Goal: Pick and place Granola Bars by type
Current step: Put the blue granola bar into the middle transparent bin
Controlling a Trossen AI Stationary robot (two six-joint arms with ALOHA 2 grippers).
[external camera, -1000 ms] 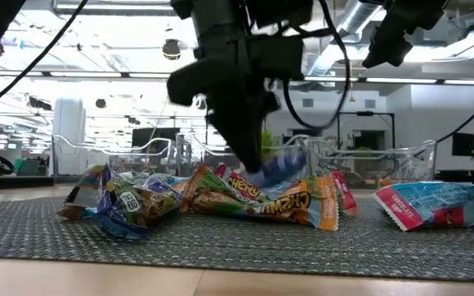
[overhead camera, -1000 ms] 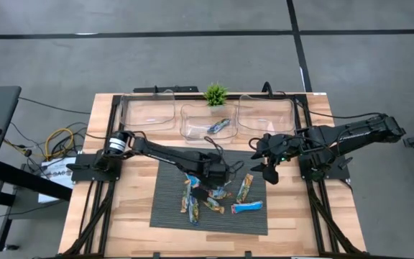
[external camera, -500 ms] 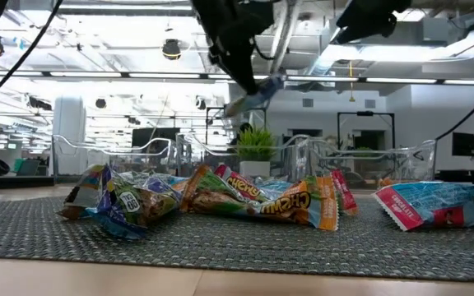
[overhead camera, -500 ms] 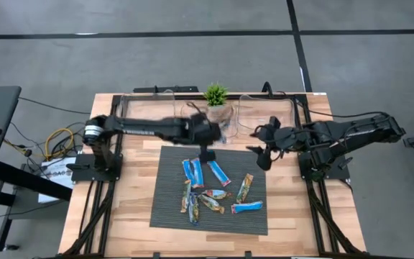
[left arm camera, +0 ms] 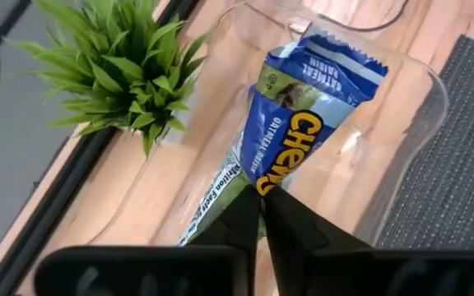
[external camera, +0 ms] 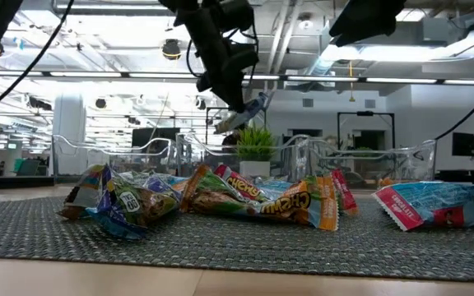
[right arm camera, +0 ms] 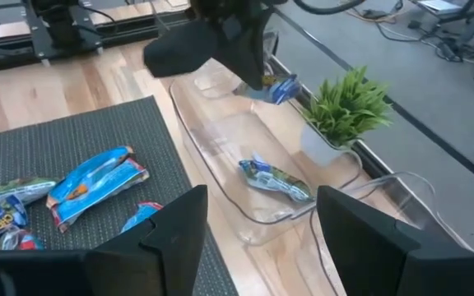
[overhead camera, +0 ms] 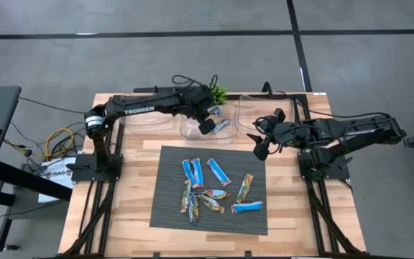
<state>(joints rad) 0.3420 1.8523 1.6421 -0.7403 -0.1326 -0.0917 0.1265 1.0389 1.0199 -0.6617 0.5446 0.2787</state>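
The left claw (left arm camera: 260,215) pinches the middle of a blue granola bar (left arm camera: 303,115) above the middle clear bin (overhead camera: 192,128) at the bench's far edge, beside a small green plant (left arm camera: 109,78). The bar's long axis runs across the fingertips; its wrapper reads "Chewy" and "Oatmeal Raisin". Another bar (right arm camera: 275,182) lies inside that bin. The right claw (overhead camera: 257,147) hovers with its fingers spread wide and empty, near the dark mat (overhead camera: 254,223), where the remaining bars (overhead camera: 210,188) lie scattered.

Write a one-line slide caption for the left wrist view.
Left end effector pinching a blue granola bar above the clear middle bin, beside a small green plant.
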